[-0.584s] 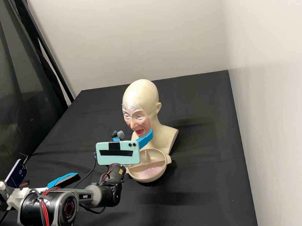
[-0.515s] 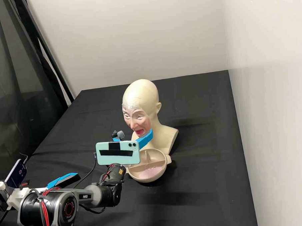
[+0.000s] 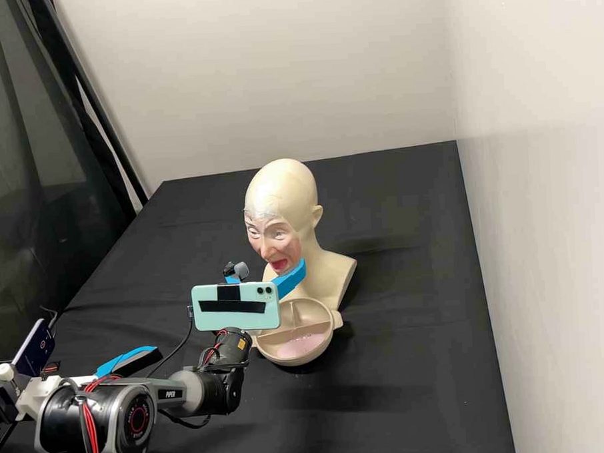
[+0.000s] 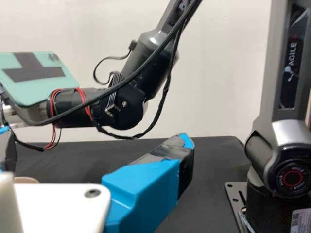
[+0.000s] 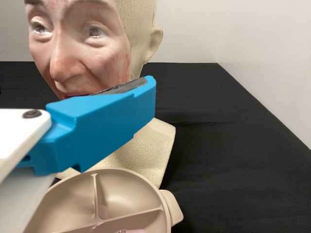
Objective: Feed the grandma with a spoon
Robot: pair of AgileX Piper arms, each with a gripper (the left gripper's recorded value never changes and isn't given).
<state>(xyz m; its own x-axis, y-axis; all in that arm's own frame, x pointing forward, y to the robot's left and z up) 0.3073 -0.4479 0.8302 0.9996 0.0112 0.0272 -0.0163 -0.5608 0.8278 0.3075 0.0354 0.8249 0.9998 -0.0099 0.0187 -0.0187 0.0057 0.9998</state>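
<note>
Right gripper (image 3: pixel 289 278) at the mouth of the head (image 3: pixel 280 194), above the bowl (image 3: pixel 300 357).

The head is a bald, cream-coloured bust with a painted, wrinkled face, grey brows and an open red mouth. It stands upright near the middle of the black surface (image 3: pixel 396 249), facing the arms. Just in front of its base is a beige three-part bowl with something pale pink in the nearest part. The blue right gripper is raised close under lips and chin, over the bowl's far rim, with a mint phone (image 3: pixel 235 306) on its wrist. I cannot tell whether it is open or closed. The left gripper (image 3: pixel 128 361) lies low at the near left, well apart from the head, and its state is just as unclear. Head, bowl and right gripper have not moved from half a second ago, and the left arm's near end has barely shifted.
</note>
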